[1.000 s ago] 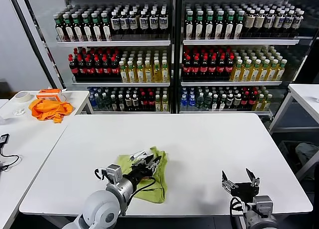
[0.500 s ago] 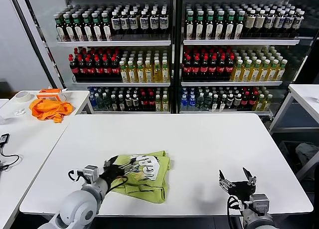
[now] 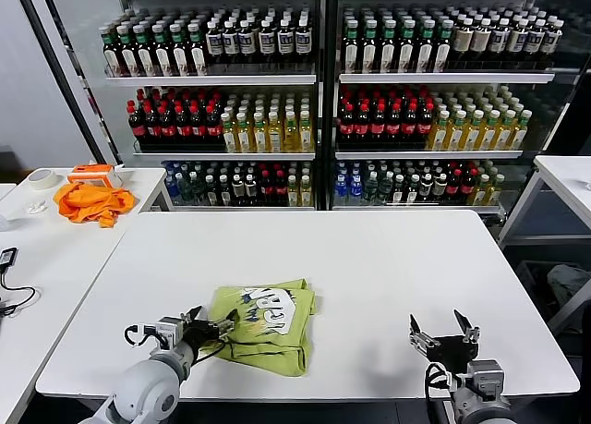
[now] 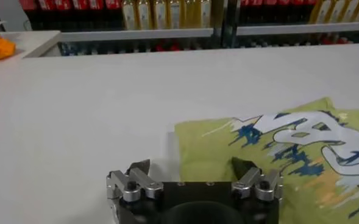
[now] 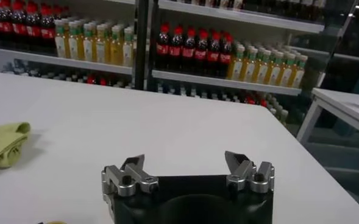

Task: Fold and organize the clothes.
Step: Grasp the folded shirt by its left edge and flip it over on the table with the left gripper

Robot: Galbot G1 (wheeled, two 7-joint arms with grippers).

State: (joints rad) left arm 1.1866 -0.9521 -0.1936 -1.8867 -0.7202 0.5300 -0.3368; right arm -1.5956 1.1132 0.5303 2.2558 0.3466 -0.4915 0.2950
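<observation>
While right hand (image 3: 446, 330) idles, left hand (image 4: 192, 168) spread wide — beside T-shirt (image 3: 265, 321).

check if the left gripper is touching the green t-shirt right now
Cannot tell. In the left wrist view the open left gripper straddles the lime-green T-shirt edge, one fingertip over fabric, but no view shows contact or a gap plainly.

The left arm enters from the lower left of the head view, its rounded grey forearm angling up and rightward. The left gripper (image 3: 211, 327) sits low in the frame, left of centre, with its fingers spread apart and holding nothing; the left wrist view shows both fingertips (image 4: 141, 168) parted. The right gripper (image 3: 444, 330) stands at the lower right, pointing up the frame, its fingers (image 5: 135, 163) likewise wide apart.
</observation>
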